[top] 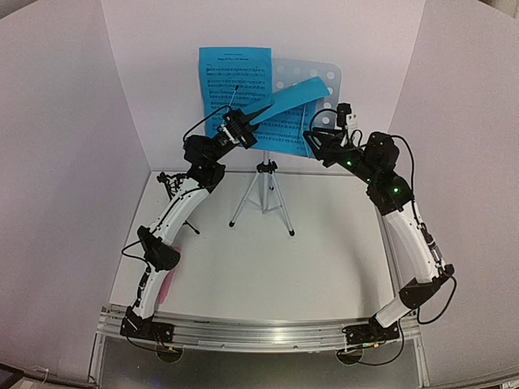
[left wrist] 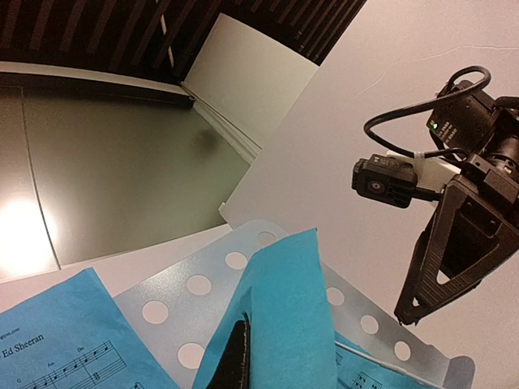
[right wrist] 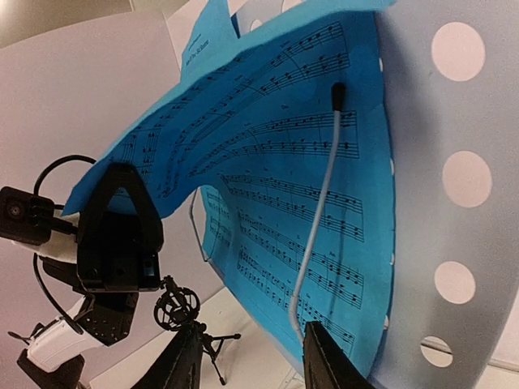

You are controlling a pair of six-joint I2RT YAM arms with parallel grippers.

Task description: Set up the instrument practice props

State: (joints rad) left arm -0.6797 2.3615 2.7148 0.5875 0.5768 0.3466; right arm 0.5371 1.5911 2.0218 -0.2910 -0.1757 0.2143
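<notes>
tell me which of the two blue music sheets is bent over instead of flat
The right-hand sheet: its top curls forward, pinched in the left gripper. The left sheet lies flat against the stand.

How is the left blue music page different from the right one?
The left page lies flat and upright on the stand; the right page curls forward. The left end effector pinches the right page, not the left page. Both are bright blue sheet music.

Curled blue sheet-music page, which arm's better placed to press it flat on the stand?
Probably right: the right gripper is open at the sheet-music page's lower edge by the music stand. The left gripper is shut on its curled edge.
</notes>
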